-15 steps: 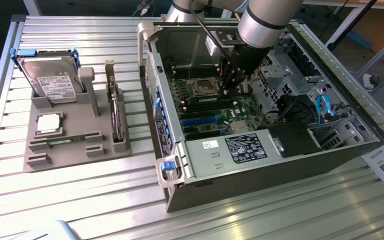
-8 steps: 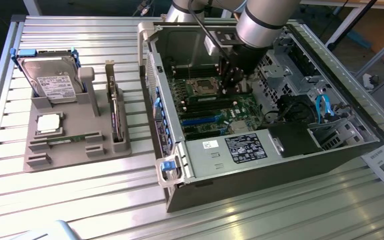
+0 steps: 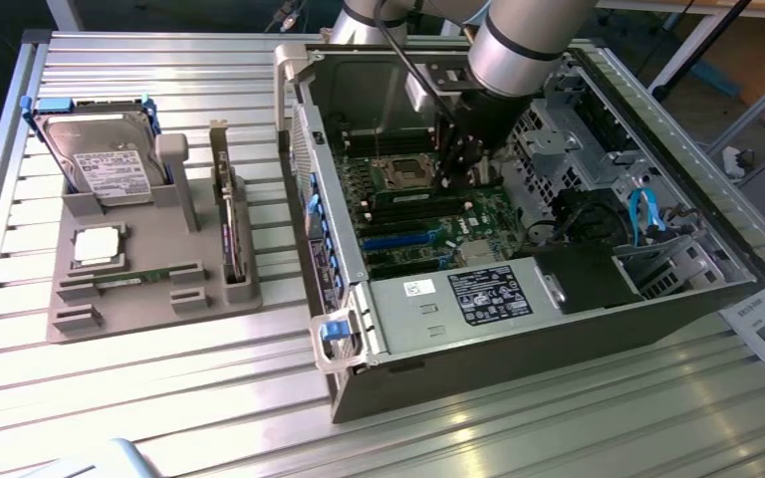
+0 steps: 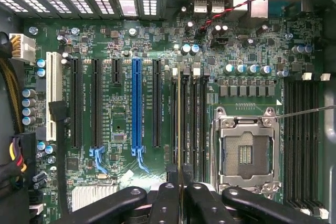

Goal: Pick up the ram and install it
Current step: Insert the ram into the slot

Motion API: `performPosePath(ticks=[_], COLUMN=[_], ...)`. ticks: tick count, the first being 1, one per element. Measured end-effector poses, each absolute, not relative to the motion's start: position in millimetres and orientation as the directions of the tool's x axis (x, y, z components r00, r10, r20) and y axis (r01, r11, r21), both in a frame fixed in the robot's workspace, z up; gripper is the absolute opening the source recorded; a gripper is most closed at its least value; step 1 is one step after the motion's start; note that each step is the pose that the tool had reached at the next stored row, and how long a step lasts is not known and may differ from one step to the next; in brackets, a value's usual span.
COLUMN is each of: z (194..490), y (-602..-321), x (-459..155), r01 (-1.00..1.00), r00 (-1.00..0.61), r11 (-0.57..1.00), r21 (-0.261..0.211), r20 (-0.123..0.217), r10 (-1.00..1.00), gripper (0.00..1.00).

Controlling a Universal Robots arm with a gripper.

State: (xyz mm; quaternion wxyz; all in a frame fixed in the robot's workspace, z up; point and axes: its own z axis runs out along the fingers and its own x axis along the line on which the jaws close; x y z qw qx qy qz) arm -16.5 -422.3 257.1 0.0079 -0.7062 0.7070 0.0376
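- Gripper (image 4: 181, 190) is inside the open PC case (image 3: 516, 344), clamped on the ram (image 4: 179, 124), with a finger (image 4: 165, 203) on each side.
- Ram is edge-on, lined up along the memory slots (image 4: 197, 129) just beside the empty CPU socket (image 4: 245, 150).
- Seated or not: can't tell.
- Parts tray (image 3: 156, 299) with the hard drive (image 3: 111, 159) is well apart, on the exterior view's left.
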Motion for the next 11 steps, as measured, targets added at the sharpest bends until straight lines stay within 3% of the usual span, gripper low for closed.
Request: performPosePath(ticks=[11], z=[251.6], y=[-422.3], x=[-16.5], r01=[-0.999], r00=[-0.002], r11=[0.0], r21=[0.042], r20=[-0.064], r10=[-0.998], gripper=[0.12])
